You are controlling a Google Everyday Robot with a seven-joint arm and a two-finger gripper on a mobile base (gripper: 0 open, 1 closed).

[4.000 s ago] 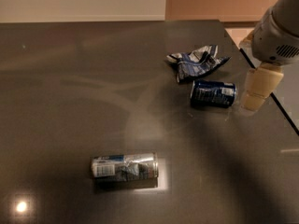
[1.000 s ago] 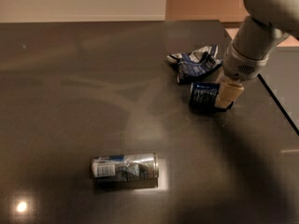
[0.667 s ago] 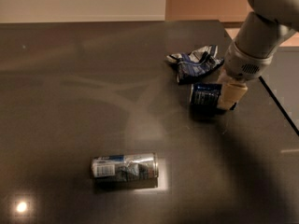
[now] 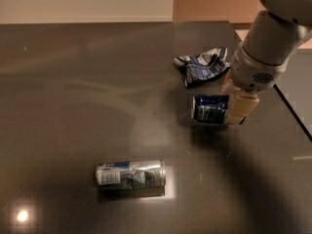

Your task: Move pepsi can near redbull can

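- The gripper sits at the right end of the pepsi can — I cannot tell if it grips it.
- The pepsi can lies well apart from the redbull can — the move is not done yet.

dark blue on the pepsi can, with pale label patches and a silver rim at its left end. silver on the redbull can, broken by blue patches and a white label panel toward its left end. blue and white, in wrinkled patches, on the bag. pale cream-yellow on the gripper, right at the pepsi can's right end; light grey on the rounded arm above it, with a small dark grille. dark brownish grey across the table, glossy, streaked with faint paler smears and a small warm glare spot near the lower left corner. off-white on the wall behind, tan on the panel beside it.
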